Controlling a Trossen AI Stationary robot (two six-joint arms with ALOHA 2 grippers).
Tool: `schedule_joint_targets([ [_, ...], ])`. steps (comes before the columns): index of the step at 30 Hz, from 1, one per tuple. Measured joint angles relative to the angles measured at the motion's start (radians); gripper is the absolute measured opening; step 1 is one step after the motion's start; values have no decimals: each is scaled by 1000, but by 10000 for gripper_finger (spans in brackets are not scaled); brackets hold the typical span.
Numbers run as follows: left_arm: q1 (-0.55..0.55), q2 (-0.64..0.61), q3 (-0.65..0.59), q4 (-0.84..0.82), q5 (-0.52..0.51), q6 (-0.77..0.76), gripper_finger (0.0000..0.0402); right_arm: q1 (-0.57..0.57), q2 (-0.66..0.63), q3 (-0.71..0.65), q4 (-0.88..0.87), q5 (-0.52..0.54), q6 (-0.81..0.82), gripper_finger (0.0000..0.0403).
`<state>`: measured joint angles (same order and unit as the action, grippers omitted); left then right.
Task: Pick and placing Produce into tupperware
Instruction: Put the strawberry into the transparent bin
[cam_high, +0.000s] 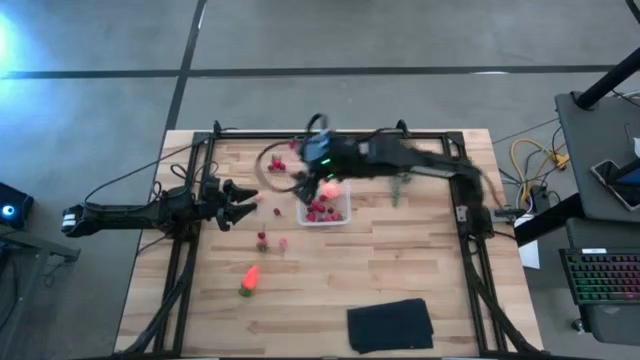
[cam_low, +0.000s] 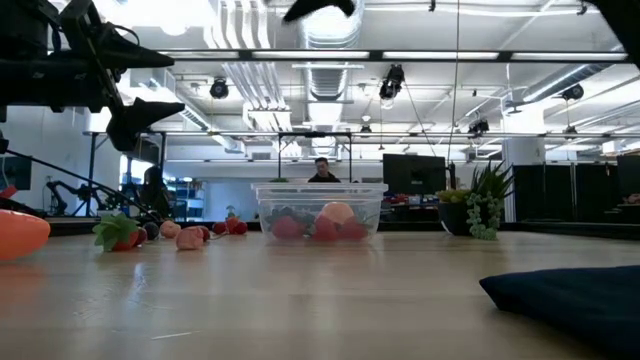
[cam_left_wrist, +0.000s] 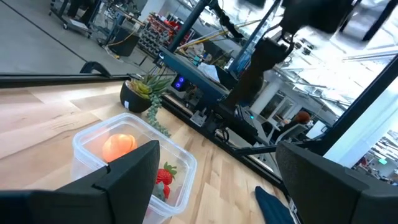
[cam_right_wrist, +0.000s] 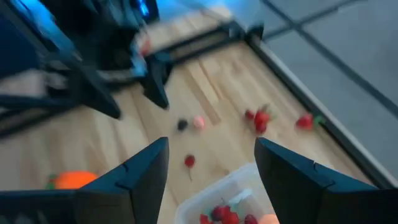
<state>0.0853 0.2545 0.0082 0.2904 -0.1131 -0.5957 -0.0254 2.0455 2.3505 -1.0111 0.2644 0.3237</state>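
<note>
One small clear plastic tupperware box with rounded corners stood near the middle of the pale wooden table, holding one round orange-red fruit and several red berries; more red berries lay scattered beside it, about seven that I could count, and one orange carrot-like piece with a green end lay well apart nearer the front. The right gripper hung over the box's far corner with its two dark fingers apart and empty. The left gripper waited beside the box, reaching in level from the table's left edge, fingers spread wide and empty.
</note>
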Motion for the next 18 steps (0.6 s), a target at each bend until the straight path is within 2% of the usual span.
schedule_joint_targets([
  [3,0,0,0,1,0,0,306,0,-97,0,-4,0,12,228],
  [7,0,0,0,0,0,0,306,17,-216,0,-33,-12,133,231],
  [11,0,0,0,-1,0,0,306,107,-297,0,-49,-16,-7,236],
  [14,0,-1,0,-1,0,0,306,167,-323,-1,-97,0,-41,239],
  [18,0,-1,0,-1,0,0,306,202,-340,-2,-157,55,170,240],
])
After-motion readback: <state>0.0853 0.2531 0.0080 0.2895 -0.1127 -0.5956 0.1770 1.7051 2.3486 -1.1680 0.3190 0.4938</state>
